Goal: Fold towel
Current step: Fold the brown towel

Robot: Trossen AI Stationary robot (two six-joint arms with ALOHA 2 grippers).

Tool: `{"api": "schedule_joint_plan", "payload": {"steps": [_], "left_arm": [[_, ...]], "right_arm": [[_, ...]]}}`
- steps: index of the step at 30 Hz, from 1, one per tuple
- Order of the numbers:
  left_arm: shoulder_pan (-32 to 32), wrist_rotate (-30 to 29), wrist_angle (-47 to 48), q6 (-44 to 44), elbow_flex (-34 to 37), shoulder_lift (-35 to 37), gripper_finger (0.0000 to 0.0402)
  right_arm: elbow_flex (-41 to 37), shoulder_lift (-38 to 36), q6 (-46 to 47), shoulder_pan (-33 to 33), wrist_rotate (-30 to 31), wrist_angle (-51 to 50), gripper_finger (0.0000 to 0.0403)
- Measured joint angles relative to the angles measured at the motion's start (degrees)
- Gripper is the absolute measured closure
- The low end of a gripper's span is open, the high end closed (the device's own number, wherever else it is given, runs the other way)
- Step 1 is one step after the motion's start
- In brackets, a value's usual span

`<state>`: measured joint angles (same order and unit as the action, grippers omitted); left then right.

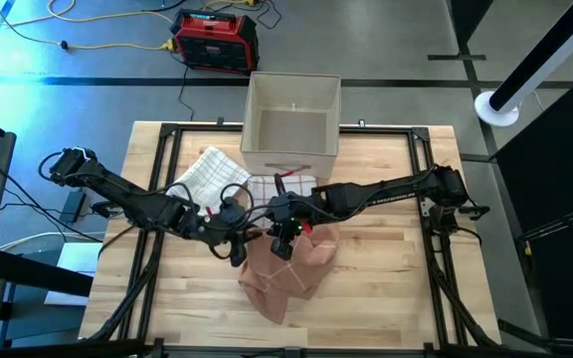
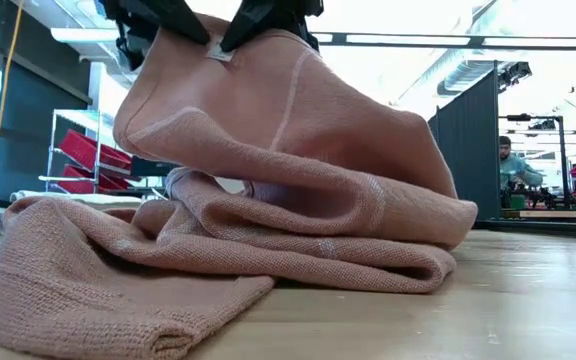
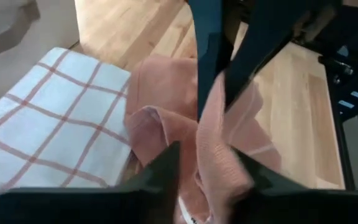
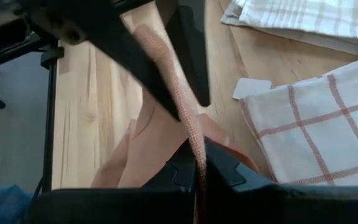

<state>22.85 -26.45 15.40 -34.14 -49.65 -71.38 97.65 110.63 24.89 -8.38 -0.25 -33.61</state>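
Towel front fold: pink towel (image 2: 218, 250) is lying nearest the low camera, its lower layers bunching on the table (image 1: 386, 298) while its upper edge is being held raised.
Table: wooden top is carrying the towel at centre front, with a box (image 1: 290, 124) at the far edge.
Checked cloths: white cloths, one red-lined and one grey-lined, are lying just beyond the towel, between it and the box, touching its far side.
Towel position: most of the cloth is trailing from the grippers toward the front edge, long axis running near to far.
Left gripper (image 1: 235, 249): fingers are clamping the raised towel edge on the left side.
Right gripper (image 1: 285, 242): fingers are pinching the same raised edge, just beside the left gripper.
Key relation: both grippers are sitting close together above the towel's far end, so the slack is hanging below and in front of them; neither arm looks clearly nearer.
Judgement: the edge probably needs spreading sideways before a clean fold.
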Motion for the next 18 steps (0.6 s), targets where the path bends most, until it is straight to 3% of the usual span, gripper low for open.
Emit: {"api": "schedule_joint_plan", "payload": {"steps": [3,8,11,18], "left_arm": [[0.02,-1.22,-2.24,1.57,0.0,0.03,0.0393],[-0.02,1.36,-1.78,2.18,-0.01,0.18,0.0398],[0.36,9.22,1.12,0.77,-0.02,1.0,0.0399],[5.97,35.27,2.82,-5.18,-0.11,2.46,0.0401]], "right_arm": [[0.0,0.0,-0.5,0.0,-0.17,0.0,0.0403],[0.0,-0.6,-1.13,0.0,0.21,-3.05,0.0388],[0.0,-3.15,-1.43,-0.01,0.06,-9.45,0.0358],[0.11,-9.9,-1.43,-1.0,-0.82,-23.9,0.026]]}}
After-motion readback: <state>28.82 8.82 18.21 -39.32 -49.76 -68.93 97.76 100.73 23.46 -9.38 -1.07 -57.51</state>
